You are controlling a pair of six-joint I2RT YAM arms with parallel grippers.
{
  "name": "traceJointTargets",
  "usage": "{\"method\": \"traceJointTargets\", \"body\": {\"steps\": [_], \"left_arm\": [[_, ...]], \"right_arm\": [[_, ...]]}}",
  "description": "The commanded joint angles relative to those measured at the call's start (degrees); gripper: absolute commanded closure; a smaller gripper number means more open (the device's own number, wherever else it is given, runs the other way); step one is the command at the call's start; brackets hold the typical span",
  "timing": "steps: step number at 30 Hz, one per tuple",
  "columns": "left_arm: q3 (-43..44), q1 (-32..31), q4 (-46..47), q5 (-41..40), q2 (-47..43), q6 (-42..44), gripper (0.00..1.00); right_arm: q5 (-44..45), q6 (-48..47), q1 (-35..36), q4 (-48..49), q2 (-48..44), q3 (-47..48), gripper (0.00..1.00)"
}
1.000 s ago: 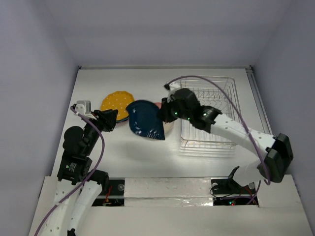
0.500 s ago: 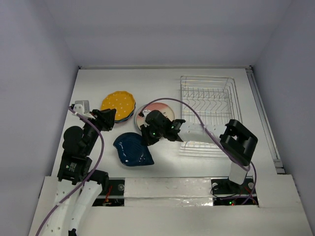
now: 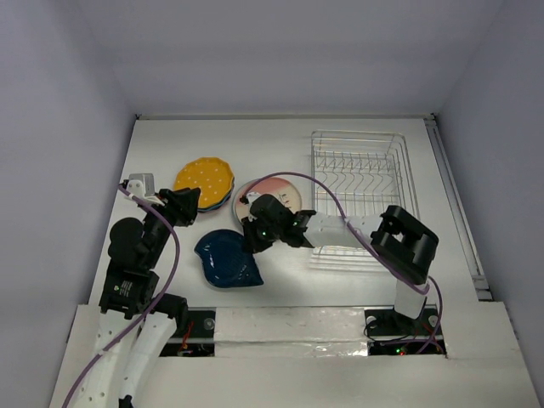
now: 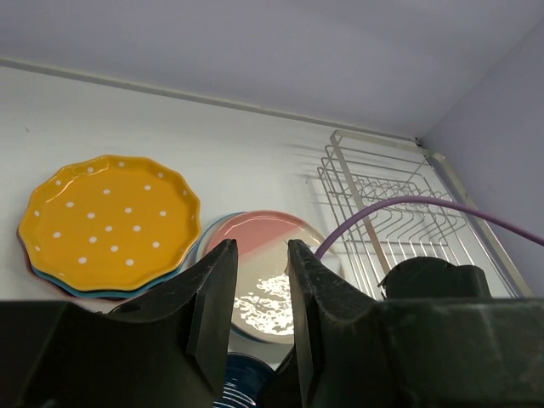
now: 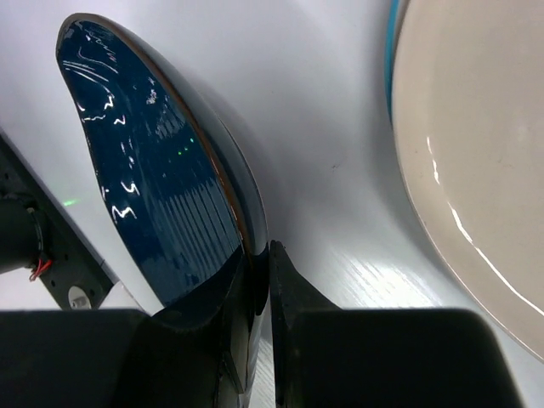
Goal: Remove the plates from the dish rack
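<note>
On the white table, smooth and matt, your largest item is the dish rack. It is a rectangular basket of thin silver wire at the right, long axis running far to near, prongs upright; every plate in view lies outside it. Your right arm reaches leftward across the rack's near left corner, and its purple cable arches over the plates.

Left of the rack, two stacks lie flat. An orange scalloped plate with white dots tops blue and red rims. Just beside it, a glossy pink and cream plate sits over a teal rim.

The dark navy leaf-shaped plate is near the table's front edge, nearer than both stacks. It is glazed and faintly ribbed, long axis left to right, narrow end toward the near right.

Your right gripper pinches that plate's rim at its far right edge; you cannot tell whether the plate rests fully down. Your left gripper hangs beside the orange stack, fingers narrowly parted, gripping nothing.
</note>
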Motion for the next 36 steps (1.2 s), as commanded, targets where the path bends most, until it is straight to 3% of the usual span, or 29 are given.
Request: {"method": "traceJointTargets", "body": {"steps": [1, 8, 15, 17, 20, 23, 28, 29, 30, 32, 34, 36], "left_arm": [[1.94, 0.53, 2.65, 0.64, 0.21, 0.32, 0.72], [1.85, 0.53, 2.83, 1.16, 0.38, 0.06, 0.72], [1.85, 0.53, 2.83, 1.34, 0.21, 0.05, 0.71], [1.76, 0.53, 2.83, 1.34, 0.12, -0.03, 0.71], [1.76, 0.53, 2.83, 1.43, 0.12, 0.05, 0.71], [1.76, 0.53, 3.00, 1.51, 0.12, -0.03, 0.69], [1.76, 0.53, 3.18, 1.78, 0.30, -0.03, 0.59], [1.76, 0.53, 3.18, 1.78, 0.38, -0.03, 0.56], [1.76, 0.53, 3.27, 1.86, 0.38, -0.03, 0.46], [1.67, 1.06, 3.35, 2.13, 0.30, -0.03, 0.37], [1.67, 1.06, 3.53, 2.48, 0.30, -0.21, 0.27], [1.59, 1.06, 3.88, 3.00, 0.03, -0.21, 0.21]], "right_arm": [[6.95, -0.61, 0.43, 1.08, 0.62, -0.66, 0.87], [11.26, -1.13, 0.43, -1.65, 1.67, -0.84, 0.79], [13.81, -1.57, 0.43, -4.73, 2.46, -0.31, 0.58], [13.99, -1.49, 0.43, -4.82, 2.29, -0.40, 0.57], [13.99, -1.31, 0.43, -4.64, 0.62, -1.01, 0.56], [14.52, -1.22, 0.43, -5.34, -3.50, -1.28, 0.47], [15.57, -2.62, 0.43, -7.28, -13.51, -1.02, 0.23], [16.18, -2.97, 0.43, -7.63, -17.27, -0.93, 0.21], [17.93, -3.41, 0.43, -8.33, -19.31, -0.75, 0.20], [21.00, -3.77, 0.43, -8.60, -23.53, -0.92, 0.22], [26.54, -4.47, 0.43, -5.97, -32.39, -2.76, 0.43], [35.55, -4.48, 0.43, -4.04, -42.73, -6.54, 0.84]]}}
